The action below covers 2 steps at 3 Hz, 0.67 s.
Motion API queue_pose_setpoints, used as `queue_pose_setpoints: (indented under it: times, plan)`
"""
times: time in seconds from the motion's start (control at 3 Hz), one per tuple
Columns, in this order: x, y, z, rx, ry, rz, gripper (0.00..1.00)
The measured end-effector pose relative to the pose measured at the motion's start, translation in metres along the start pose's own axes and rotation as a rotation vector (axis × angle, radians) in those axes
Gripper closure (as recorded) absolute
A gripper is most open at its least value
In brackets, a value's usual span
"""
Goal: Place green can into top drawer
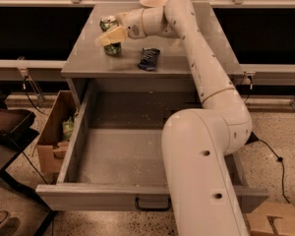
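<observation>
The green can (112, 48) stands upright on the grey cabinet top (187, 58), near its left side. My gripper (108, 36) is at the can, its cream tip crossing in front of the can's middle, with the arm reaching in from the right. The top drawer (101, 193) is pulled wide open below the cabinet top. Its speckled grey floor holds nothing I can see, and its dark curved handle (152, 206) shows on the front. My arm's large white links cover the right part of the drawer.
A dark blue packet (149, 58) lies on the cabinet top, right of the can. A white plate (154, 1) sits at the back. A cardboard box (54, 136) and a dark chair (7, 124) stand left of the drawer. A wooden piece (275, 220) lies at bottom right.
</observation>
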<state>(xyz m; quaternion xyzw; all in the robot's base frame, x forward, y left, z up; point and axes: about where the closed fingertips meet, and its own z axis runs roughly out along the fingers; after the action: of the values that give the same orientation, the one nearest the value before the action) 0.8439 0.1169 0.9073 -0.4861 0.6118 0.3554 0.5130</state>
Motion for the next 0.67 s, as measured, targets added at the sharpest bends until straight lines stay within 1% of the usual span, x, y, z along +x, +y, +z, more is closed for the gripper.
queue_pose_setpoints:
  times: [0.33,0.67]
  plan:
    - [0.0052,0.0029,0.0188,-0.029,-0.01,0.027,0.15]
    - [0.0048,0.0024,0.0188,-0.028,-0.012,0.026,0.36]
